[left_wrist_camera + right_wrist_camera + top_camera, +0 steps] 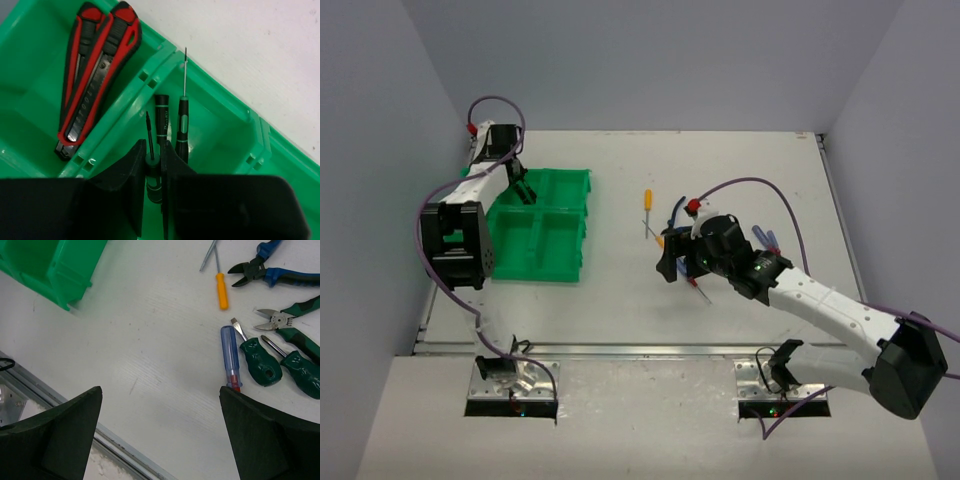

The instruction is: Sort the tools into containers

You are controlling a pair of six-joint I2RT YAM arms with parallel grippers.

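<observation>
My left gripper (524,189) hangs over the back middle compartment of the green bin (570,262). In the left wrist view it (154,150) is shut on a thin black-and-green screwdriver (154,181), just above the bin (220,115) floor. Two similar screwdrivers (182,127) lie in that compartment. Red-and-black cutters (95,75) lie in the one beside it. My right gripper (670,266) is wide open and empty over bare table (160,395). Ahead of it lie a blue-handled screwdriver (230,356), two green-handled screwdrivers (260,362), a yellow screwdriver (221,290), blue cutters (272,271) and green pliers (295,327).
The yellow screwdriver (647,198) and other loose tools (765,238) lie mid-table around the right arm. The bin's corner (50,265) shows at the right wrist view's upper left. The table's metal front edge (65,405) shows at that view's lower left.
</observation>
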